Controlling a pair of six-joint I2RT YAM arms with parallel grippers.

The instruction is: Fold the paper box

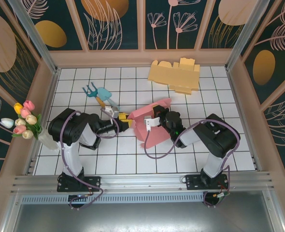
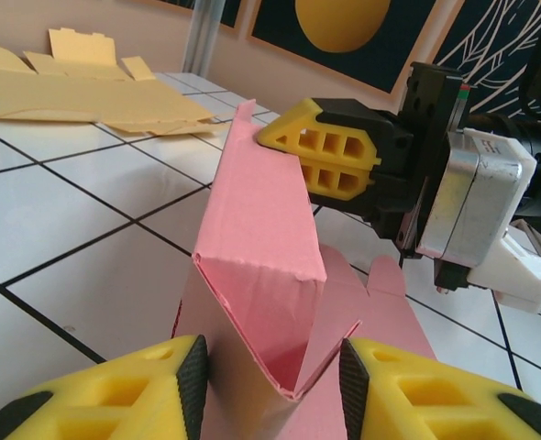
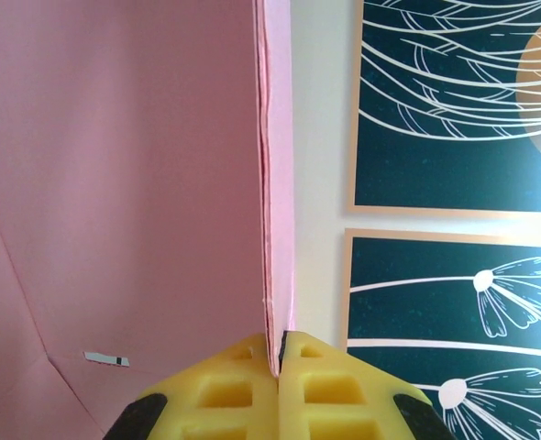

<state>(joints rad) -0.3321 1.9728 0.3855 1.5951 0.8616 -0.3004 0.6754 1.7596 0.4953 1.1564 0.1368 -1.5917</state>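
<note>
The pink paper box (image 1: 154, 124) stands half-folded at the middle of the top view, on the white tiled table (image 1: 84, 154). The right gripper (image 3: 280, 353) is pressed together on the edge of one upright pink panel. The left gripper (image 2: 269, 385) is spread, its yellow fingers (image 2: 151, 390) straddling a folded corner. A flat yellow cardboard sheet (image 1: 174, 75) lies at the upper right, well apart.
</note>
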